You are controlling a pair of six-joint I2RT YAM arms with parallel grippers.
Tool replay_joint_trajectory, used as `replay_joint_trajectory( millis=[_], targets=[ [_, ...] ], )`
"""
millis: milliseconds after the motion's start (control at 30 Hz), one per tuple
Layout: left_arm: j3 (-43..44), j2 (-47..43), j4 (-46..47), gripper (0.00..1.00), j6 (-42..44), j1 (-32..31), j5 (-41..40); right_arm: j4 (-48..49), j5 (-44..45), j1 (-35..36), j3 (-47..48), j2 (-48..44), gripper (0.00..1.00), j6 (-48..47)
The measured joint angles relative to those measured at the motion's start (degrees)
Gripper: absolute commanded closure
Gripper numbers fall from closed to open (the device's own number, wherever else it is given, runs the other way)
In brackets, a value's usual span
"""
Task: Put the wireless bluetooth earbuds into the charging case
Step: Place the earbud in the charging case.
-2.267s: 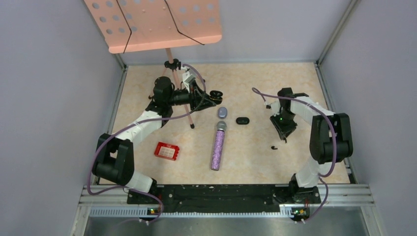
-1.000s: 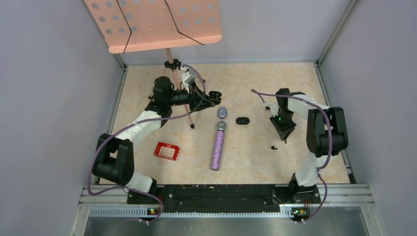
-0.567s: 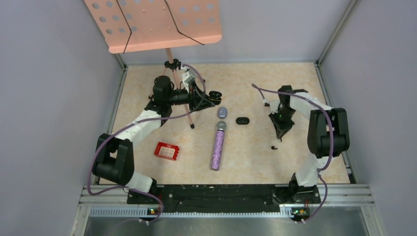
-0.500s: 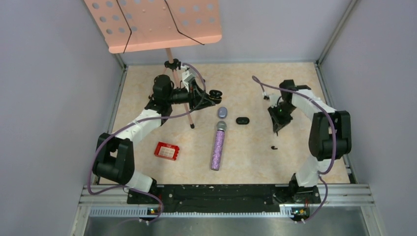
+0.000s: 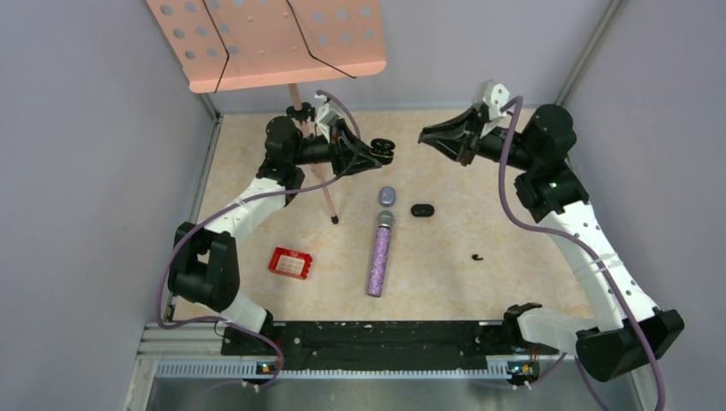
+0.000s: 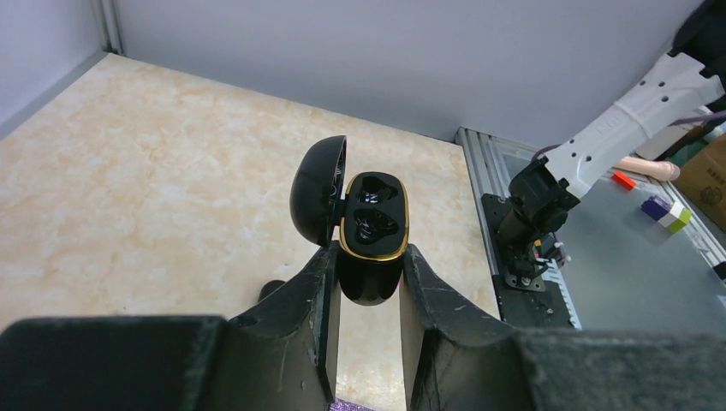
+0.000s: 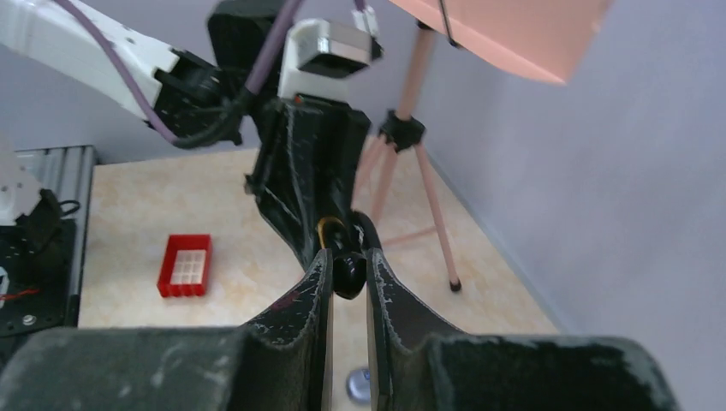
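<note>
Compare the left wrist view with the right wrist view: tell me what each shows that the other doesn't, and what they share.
Left wrist only: the gold-rimmed inside of the open charging case, its lid swung aside, and the right arm's base.
Right wrist only: a black earbud pinched in the right gripper, the red tray and the stand's tripod.
Both: the case clamped in the left gripper, and the tan table.
</note>
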Motion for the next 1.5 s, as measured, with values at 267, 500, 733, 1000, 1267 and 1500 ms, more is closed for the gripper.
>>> replay_joint_trajectory(
  millis=[267, 500, 733, 1000, 1267, 1500],
  targets=[
    [0.4, -0.7, 0.7, 1.00, 0.6, -1.2, 2.4, 11.2, -1.0, 8.1, 0.7, 8.1, 1.00, 1.3],
    [0.8, -1.7, 0.7, 1.00, 1.0, -1.2, 3.0, 14.2, -1.0, 11.2, 0.7, 9.8, 1.00, 0.8],
    [0.9, -2.6, 0.9, 1.00, 0.9, -1.2, 3.1, 15.5, -0.3, 13.7, 0.7, 10.0, 1.00, 0.2],
    [0.9, -2.6, 2.0, 1.00, 0.2, -1.2, 2.9, 15.9, 1.3, 14.4, 0.7, 11.3, 1.00, -0.8],
    [1.0, -2.6, 2.6, 1.00, -0.4, -1.2, 2.0, 15.8, 2.0, 14.9, 0.7, 12.6, 1.00, -1.9],
    [1.3, -2.6, 3.2, 1.00, -1.6, -1.2, 1.6, 15.8, 2.1, 15.5, 0.7, 12.8, 1.00, -3.1]
  ],
)
